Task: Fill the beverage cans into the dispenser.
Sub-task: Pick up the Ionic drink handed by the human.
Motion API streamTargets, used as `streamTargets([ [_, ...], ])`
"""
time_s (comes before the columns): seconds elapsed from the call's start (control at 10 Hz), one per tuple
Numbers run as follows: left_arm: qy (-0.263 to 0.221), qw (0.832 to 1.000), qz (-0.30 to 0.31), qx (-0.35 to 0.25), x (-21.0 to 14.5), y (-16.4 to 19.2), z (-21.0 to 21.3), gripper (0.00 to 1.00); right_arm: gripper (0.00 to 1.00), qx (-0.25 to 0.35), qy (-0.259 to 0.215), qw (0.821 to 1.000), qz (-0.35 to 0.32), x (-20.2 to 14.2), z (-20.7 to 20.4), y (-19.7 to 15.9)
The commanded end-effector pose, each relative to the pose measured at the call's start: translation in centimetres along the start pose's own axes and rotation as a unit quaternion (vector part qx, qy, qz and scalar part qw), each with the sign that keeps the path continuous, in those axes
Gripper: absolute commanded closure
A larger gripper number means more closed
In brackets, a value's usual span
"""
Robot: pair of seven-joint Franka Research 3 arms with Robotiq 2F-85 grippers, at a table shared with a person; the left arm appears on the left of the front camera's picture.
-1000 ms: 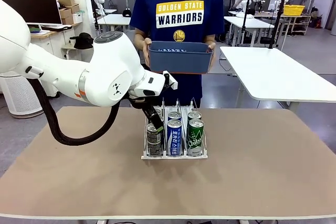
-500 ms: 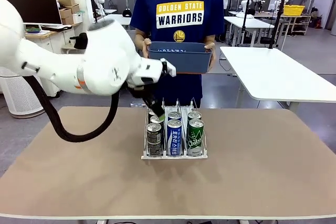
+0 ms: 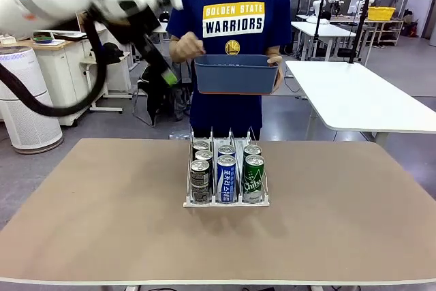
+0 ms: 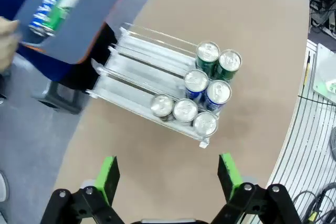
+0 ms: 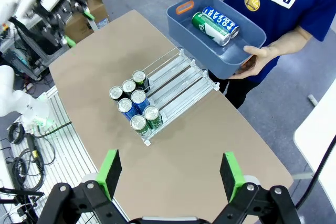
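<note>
Slim metal cans (image 3: 226,176), wire-divided plastic dispenser (image 3: 225,203)

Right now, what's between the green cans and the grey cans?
The blue-and-white cans, in the middle lane of the dispenser; the front view shows it.

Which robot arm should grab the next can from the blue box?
Left, probably: the left jaws hang open nearer the box holding two cans; the right jaws look down from higher, farther off.
</note>
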State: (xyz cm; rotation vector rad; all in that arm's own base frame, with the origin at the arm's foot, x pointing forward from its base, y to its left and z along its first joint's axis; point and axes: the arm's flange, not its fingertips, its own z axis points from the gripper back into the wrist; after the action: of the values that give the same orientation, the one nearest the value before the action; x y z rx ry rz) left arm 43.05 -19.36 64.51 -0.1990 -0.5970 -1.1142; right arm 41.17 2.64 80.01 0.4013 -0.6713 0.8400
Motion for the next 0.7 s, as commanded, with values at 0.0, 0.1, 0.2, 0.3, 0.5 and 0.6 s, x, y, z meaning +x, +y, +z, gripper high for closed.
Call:
streamTargets([
  [0.0,-0.018,1.0,-0.011,-0.009,1.1,1.8,3.8,0.0,0.0,0.0,0.0,1.0,0.001,0.0,0.0,0.1],
  [0.1,-0.035,0.999,-0.013,-0.002,1.2,2.8,6.3,0.0,0.0,0.0,0.0,1.0,0.001,0.0,0.0,0.1],
  [0.2,-0.048,0.999,-0.004,0.021,1.4,3.3,8.4,0.0,0.0,0.0,0.0,1.0,0.001,0.0,0.0,0.1],
  [0.3,-0.062,0.998,0.005,0.029,1.6,3.1,10.4,0.0,0.0,0.0,0.0,1.0,0.001,0.0,0.0,0.1],
  [0.5,-0.095,0.995,0.003,0.035,2.1,2.5,13.6,0.0,0.0,0.0,0.0,1.0,0.001,0.0,0.0,0.1],
  [0.6,-0.094,0.994,0.008,0.049,2.2,2.1,14.6,0.0,0.0,0.0,0.0,1.0,0.001,0.0,0.0,0.1],
])
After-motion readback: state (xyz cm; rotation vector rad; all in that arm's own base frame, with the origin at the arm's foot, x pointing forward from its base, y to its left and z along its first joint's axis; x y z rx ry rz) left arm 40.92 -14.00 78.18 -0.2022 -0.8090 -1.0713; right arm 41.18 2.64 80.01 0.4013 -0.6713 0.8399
